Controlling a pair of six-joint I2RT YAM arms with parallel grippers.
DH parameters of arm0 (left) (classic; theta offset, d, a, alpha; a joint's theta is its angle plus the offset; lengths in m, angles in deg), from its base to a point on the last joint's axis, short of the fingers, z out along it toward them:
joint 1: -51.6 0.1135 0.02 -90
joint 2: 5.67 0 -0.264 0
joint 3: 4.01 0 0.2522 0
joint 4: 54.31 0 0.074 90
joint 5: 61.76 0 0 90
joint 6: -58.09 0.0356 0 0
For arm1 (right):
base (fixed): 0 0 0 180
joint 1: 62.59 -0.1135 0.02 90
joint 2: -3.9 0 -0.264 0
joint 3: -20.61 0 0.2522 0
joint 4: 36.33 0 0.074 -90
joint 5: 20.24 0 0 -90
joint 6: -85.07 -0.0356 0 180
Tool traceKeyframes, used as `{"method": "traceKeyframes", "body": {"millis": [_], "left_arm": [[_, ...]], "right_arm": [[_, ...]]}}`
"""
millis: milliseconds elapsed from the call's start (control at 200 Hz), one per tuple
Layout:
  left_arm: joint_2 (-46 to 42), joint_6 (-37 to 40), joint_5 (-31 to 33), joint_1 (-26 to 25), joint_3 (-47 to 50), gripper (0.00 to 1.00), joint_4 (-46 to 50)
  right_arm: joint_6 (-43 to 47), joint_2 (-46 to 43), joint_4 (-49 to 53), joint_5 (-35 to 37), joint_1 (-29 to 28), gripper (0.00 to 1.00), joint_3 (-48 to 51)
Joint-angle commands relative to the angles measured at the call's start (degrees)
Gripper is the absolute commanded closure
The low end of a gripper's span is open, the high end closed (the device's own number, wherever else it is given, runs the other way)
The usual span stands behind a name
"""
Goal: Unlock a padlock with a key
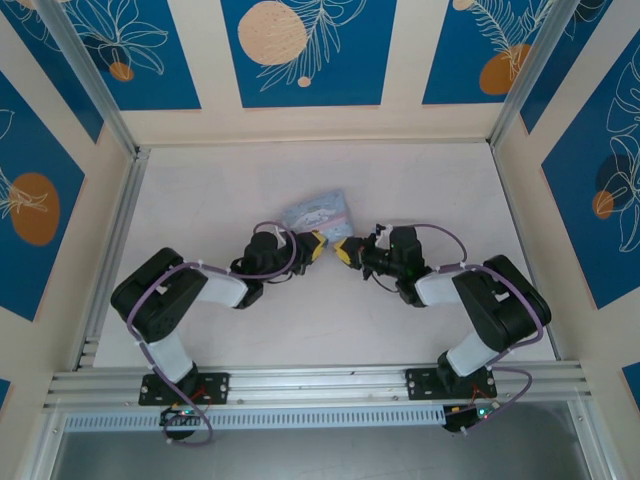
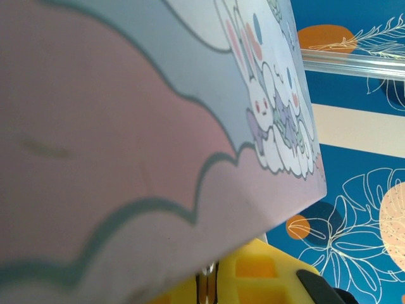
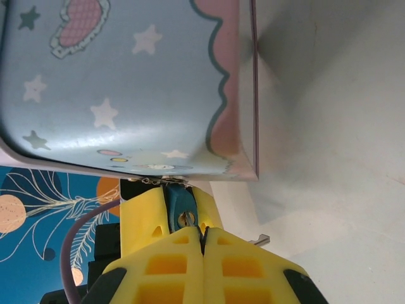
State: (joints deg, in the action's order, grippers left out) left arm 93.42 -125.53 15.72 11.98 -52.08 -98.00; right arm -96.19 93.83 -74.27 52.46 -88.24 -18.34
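We see the bench (image 1: 400,190) brightly, evenly lit from above, with faint soft shadows beneath the arms (image 1: 160,295). In the left wrist view the tin (image 2: 126,126) is blurred by closeness; in the right wrist view it casts a soft grey shadow on the bench.

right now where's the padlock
In the right wrist view the padlock sits low and just left of centre, right under the lower edge of the tin and directly above the closed tips of the right pincer.
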Motion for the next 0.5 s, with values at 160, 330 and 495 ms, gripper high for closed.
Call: {"method": "traceKeyframes", "body": {"millis": [160,330,495], "left_arm": [[-1.2,-2.0,-2.0,-2.0,-1.1,1.00,-6.7],[-1.6,-2.1,-2.0,-2.0,-0.5,1.00,-6.5],[-1.9,-2.0,-1.8,-2.0,0.2,1.00,-6.4]], "right_arm": [[3.0,2.9,-1.0,-2.5,2.9,1.00,-1.1],[4.0,4.4,-1.7,-4.1,3.8,1.00,-1.9],[4.5,5.8,-2.5,-5.4,3.7,1.00,-3.2]]}}
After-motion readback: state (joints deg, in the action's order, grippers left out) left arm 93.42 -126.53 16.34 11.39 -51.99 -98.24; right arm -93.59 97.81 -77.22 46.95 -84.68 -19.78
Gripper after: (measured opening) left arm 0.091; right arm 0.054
